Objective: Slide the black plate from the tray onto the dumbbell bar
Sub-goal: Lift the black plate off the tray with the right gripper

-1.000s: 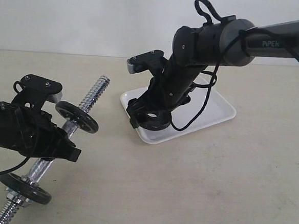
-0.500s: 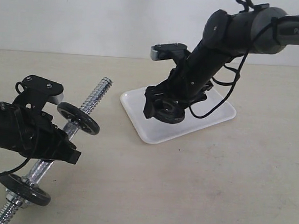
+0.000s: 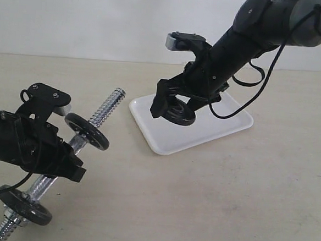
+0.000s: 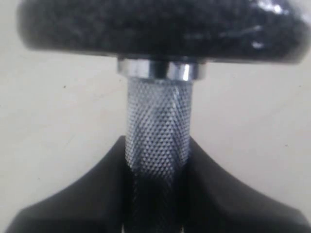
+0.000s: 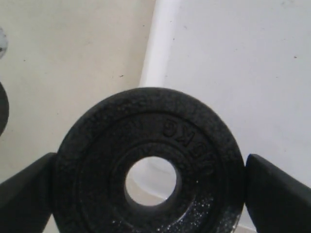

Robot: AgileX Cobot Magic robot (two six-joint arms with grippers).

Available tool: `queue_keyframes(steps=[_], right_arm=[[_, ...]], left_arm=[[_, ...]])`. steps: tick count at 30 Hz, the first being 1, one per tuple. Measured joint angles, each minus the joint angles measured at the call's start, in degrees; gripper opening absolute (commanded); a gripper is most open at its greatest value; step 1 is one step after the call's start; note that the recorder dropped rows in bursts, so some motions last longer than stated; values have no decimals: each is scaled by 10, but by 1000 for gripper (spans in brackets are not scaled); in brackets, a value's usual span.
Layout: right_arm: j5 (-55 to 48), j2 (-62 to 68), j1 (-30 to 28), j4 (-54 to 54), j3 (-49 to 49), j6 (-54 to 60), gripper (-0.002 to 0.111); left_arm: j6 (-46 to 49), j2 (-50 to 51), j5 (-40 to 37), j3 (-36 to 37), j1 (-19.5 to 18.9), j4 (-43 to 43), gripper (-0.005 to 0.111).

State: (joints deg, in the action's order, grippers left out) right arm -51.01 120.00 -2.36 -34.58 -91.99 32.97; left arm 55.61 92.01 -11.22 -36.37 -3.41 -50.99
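At the worktop's front left corner, left hand (image 3: 64,160) clamped on the knurled middle of the bar (image 3: 103,106), one wide disc (image 3: 87,131) ahead of it, a second disc (image 3: 25,206) behind. Free threaded end tilted up, no higher than a second ago, aimed toward the tray. Farther back, right hand (image 3: 171,103) spread wide yet gripping the plate (image 5: 92,160) by its rim. Now lifted clear of the tray (image 3: 226,122), no longer low at its near left corner; hangs over its left edge, well apart from the bar. Pickup apparently done, threading left. Nothing between hole and bar tip; only a black cable (image 3: 235,112) drooping over the tray.
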Motion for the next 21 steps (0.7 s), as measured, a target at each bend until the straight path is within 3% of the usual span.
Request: queue_keyframes(steps=[8, 13, 21], right_arm=[[-82, 0, -17, -55, -81, 14, 0], [-120, 0, -50, -112, -85, 29, 0], [-151, 0, -56, -176, -85, 57, 0]], left_arm=[[0, 0, -3, 0, 0, 0, 4], [1, 0, -3, 0, 0, 0, 4], [9, 0, -7, 0, 0, -1, 4]])
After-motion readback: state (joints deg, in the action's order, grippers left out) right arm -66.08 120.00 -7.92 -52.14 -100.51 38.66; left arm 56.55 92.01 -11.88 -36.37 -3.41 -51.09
